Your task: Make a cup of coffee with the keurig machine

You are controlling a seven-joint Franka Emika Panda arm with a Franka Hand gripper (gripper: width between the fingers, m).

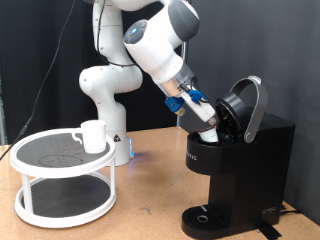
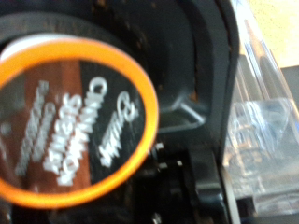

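Note:
The black keurig machine (image 1: 240,165) stands at the exterior view's right with its rounded lid (image 1: 245,105) swung open. My gripper (image 1: 207,122) reaches down into the open top and is shut on a small white pod (image 1: 211,129), holding it at the brew chamber. In the wrist view the pod's brown top with an orange rim (image 2: 70,121) fills the frame, with the machine's black chamber wall (image 2: 201,84) behind it; my fingers do not show there. The white cup (image 1: 93,135) stands on the top tier of the tray stand, far from the gripper.
A white round two-tier tray stand (image 1: 62,178) sits at the exterior view's left on the wooden table (image 1: 150,205). The machine's clear water tank (image 2: 266,121) shows beside the chamber. The round drip base (image 1: 207,218) is bare. A black curtain hangs behind.

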